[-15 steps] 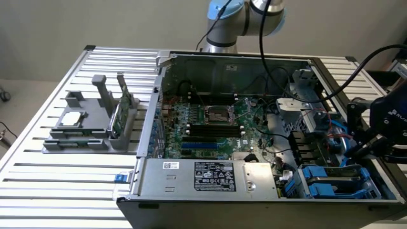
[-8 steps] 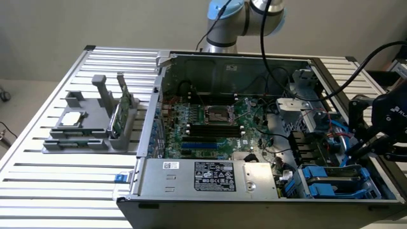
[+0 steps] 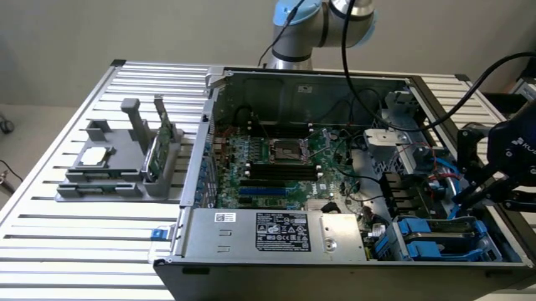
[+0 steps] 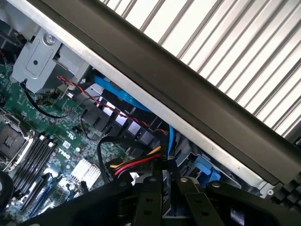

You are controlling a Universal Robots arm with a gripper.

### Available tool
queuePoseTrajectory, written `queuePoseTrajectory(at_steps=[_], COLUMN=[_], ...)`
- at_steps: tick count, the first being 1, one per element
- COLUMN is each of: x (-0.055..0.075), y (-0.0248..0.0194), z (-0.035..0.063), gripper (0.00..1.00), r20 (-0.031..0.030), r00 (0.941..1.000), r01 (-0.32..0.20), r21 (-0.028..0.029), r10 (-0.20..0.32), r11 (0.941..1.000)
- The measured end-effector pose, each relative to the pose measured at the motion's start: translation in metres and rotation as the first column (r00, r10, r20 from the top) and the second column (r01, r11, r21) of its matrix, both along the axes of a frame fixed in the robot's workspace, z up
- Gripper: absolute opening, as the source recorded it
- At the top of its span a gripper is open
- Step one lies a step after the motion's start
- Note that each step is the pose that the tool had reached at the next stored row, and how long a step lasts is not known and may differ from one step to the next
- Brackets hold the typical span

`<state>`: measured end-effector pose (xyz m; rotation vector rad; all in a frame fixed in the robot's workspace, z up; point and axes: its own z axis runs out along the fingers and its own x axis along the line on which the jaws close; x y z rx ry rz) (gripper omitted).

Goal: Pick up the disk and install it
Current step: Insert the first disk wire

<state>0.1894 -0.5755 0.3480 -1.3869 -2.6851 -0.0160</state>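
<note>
My black gripper (image 3: pixel 469 195) hangs inside the exterior view's right end of the open computer case (image 3: pixel 198 157), above the drive bay with its blue plastic carriers (image 3: pixel 435 241). In the wrist view the two dark fingers (image 4: pixel 146 197) stand close together at the end of the red, yellow and black cables. In the exterior view a blue cable shows as a strip just beside the gripper, above the bay. The blue bay plastic (image 4: pixel 204 167) lies just past the fingers.
Red, yellow, black and blue cables (image 4: pixel 136 162) crowd the space around the fingers. The case's dark side wall (image 4: pixel 197 101) runs close by. Across the case floor lies the motherboard (image 3: pixel 277 163), with the power supply (image 3: pixel 277 232) in front. A grey fixture (image 3: pixel 117 172) with a CPU chip (image 3: pixel 95 156) and a green card (image 3: pixel 155 147) sits at the exterior view's left.
</note>
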Motion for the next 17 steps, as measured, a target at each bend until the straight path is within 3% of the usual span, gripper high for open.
queuePoseTrajectory(at_steps=[9, 17], x=[-0.0038, -0.0049], y=[0.0001, 0.0001], z=[0.0000, 0.0001], gripper=[0.16, 0.16], r20=[0.0000, -0.0002], r00=[0.9968, 0.9839], r01=[0.080, 0.179], r21=[-0.0002, -0.0005], r10=[-0.080, -0.179], r11=[0.9968, 0.9839])
